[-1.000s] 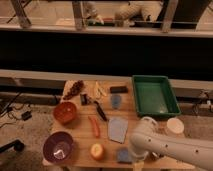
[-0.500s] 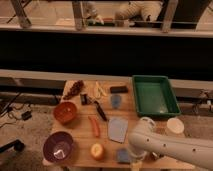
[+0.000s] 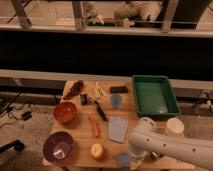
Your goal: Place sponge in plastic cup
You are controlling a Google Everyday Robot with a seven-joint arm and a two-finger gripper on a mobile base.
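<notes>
The sponge [image 3: 123,159] is a small blue-grey block at the table's front edge, right of the apple. The plastic cup [image 3: 116,101] is small and light blue. It stands upright mid-table, left of the green tray. My white arm [image 3: 160,145] reaches in from the lower right, and its end bends down over the front edge. The gripper [image 3: 135,157] is right beside the sponge, on its right, and mostly hidden under the arm's wrist. I cannot tell whether it touches the sponge.
A flat pale-blue sheet [image 3: 118,129] lies between cup and sponge. A green tray [image 3: 155,95] sits back right, a cream-white cup [image 3: 175,126] at the right edge. A red bowl [image 3: 65,112], purple bowl [image 3: 60,147], apple [image 3: 97,150], carrot [image 3: 94,126] and black-handled tool [image 3: 100,110] lie left.
The arm's elbow has risen very slightly. The sponge has shifted slightly towards the front edge; the cup and the other objects have not moved.
</notes>
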